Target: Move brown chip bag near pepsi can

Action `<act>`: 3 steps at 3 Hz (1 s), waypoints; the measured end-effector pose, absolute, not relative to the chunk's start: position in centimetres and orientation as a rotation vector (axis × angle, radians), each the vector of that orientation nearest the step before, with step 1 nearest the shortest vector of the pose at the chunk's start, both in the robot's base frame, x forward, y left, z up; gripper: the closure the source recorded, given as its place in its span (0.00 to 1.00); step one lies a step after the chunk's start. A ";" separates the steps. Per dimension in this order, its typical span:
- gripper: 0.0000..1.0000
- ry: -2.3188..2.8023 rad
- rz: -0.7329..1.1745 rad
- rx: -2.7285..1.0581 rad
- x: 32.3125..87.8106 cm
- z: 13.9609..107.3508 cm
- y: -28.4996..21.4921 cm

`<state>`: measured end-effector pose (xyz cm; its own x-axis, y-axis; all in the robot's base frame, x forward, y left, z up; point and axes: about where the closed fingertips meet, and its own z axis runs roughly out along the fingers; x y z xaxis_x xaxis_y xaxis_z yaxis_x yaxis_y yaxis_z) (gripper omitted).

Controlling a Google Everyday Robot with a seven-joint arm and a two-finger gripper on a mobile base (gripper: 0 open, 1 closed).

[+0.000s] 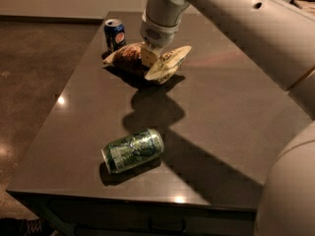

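The brown chip bag (129, 59) is dark brown with tan-yellow ends and is bent up in the middle. My gripper (149, 56) is opening to let go of the bag's middle, low over the table, at the far left. The bag's left end reaches close to the pepsi can (114, 34), a dark-blue can that stands upright near the table's far left corner. The bag's right end (167, 65) sticks out to the right of the gripper.
A green patterned can (133, 150) lies on its side near the front of the dark table (221, 112). My arm (236, 18) crosses the upper right of the view. The table's left edge drops off to the floor.
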<state>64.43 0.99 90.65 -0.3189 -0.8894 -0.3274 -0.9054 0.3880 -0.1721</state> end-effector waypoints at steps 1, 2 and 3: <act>0.53 2.287 0.059 -1.556 64.3 90.5 1.0; 0.30 2.287 0.060 -1.558 64.4 90.3 1.0; 0.07 2.287 0.061 -1.560 64.4 90.1 1.1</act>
<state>64.38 1.14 90.14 -0.3185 -0.8907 -0.3244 -0.9067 0.3861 -0.1697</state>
